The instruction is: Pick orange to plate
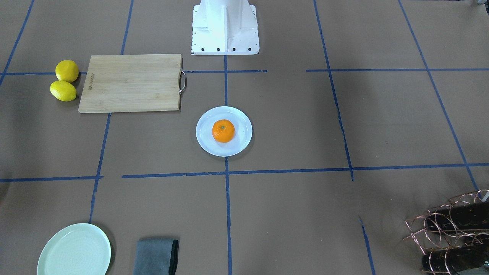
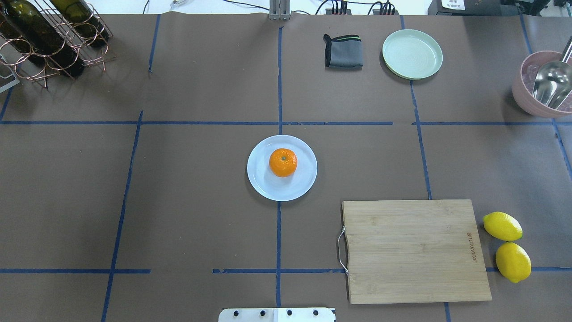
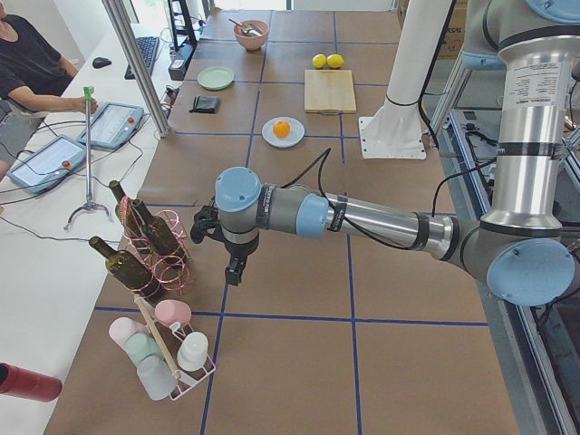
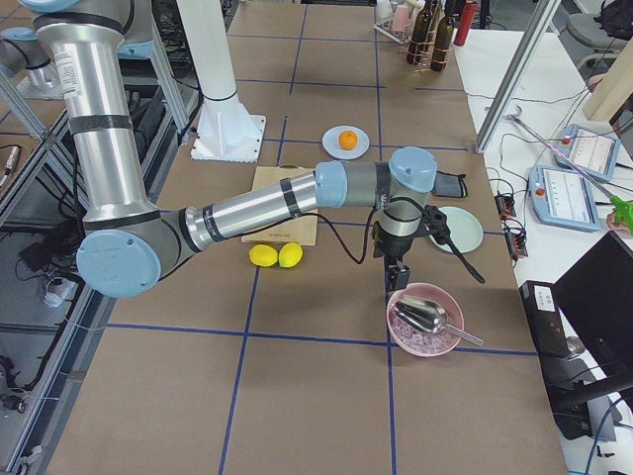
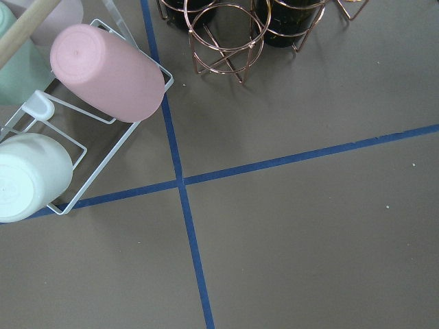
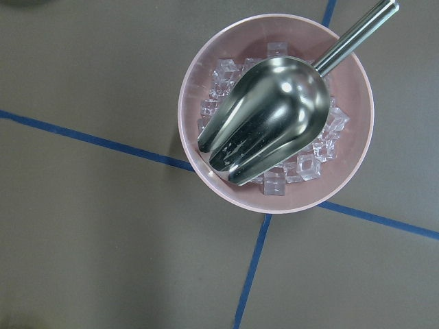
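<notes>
The bright orange [image 2: 283,162] sits on the round white plate [image 2: 263,185] at the middle of the table, a little off the plate's centre. It also shows as the orange [image 1: 223,130] on the plate [image 1: 205,142] in the front-facing view. Neither gripper is near it. My left gripper [image 3: 234,270] hangs over the table's left end beside the wine rack. My right gripper [image 4: 397,275] hovers at the right end above a pink bowl. Both show only in the side views, so I cannot tell whether they are open or shut.
A wooden cutting board [image 2: 413,250] lies front right with two lemons [image 2: 507,246] beside it. A mint-green plate [image 2: 412,54] and grey cloth [image 2: 343,51] sit at the far edge. The pink bowl [image 6: 199,82] holds ice and a metal scoop. Wine rack [image 2: 49,40] and cup rack [image 5: 82,137] stand left.
</notes>
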Controlling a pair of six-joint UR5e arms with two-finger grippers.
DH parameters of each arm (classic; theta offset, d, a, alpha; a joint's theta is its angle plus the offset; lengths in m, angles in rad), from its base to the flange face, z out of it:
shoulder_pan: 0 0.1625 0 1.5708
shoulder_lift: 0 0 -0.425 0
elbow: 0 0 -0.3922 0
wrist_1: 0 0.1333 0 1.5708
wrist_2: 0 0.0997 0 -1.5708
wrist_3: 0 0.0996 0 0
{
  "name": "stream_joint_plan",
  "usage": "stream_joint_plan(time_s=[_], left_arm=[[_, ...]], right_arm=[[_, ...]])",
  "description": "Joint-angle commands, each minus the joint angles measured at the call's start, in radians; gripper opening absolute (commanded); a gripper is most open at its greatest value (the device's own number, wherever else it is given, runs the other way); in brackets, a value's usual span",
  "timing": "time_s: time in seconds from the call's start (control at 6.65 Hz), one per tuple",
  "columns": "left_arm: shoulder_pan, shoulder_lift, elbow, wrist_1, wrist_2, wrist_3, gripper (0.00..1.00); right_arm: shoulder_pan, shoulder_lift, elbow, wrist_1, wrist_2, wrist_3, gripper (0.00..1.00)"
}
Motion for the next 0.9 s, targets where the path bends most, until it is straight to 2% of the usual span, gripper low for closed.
stream_joint_plan(time_s=[0.0, 0.15, 0.45, 0.6, 0.75], left_arm=[[-0.001, 0.035, -0.027, 0.001, 0.014, 0.008, 1.0], [0.0, 0.075, -0.026, -0.005, 0.006, 0.007, 1.0], [0.002, 0.066, -0.026, -0.017, 0.0, 0.014, 1.0], [0.004, 0.062, 0.01, -0.011, 0.006, 0.016, 1.0], [0.004, 0.046, 0.008, -0.002, 0.008, 0.018, 1.0]], right_arm=[[-0.001, -0.014, -0.002, 0.001, 0.002, 0.003, 1.0], [-0.001, -0.014, -0.005, 0.001, 0.002, 0.003, 1.0], [-0.001, -0.015, -0.009, 0.001, 0.002, 0.001, 1.0], [-0.001, -0.015, -0.018, 0.001, 0.028, 0.004, 1.0], [-0.001, -0.014, -0.06, 0.003, 0.094, 0.001, 1.0]])
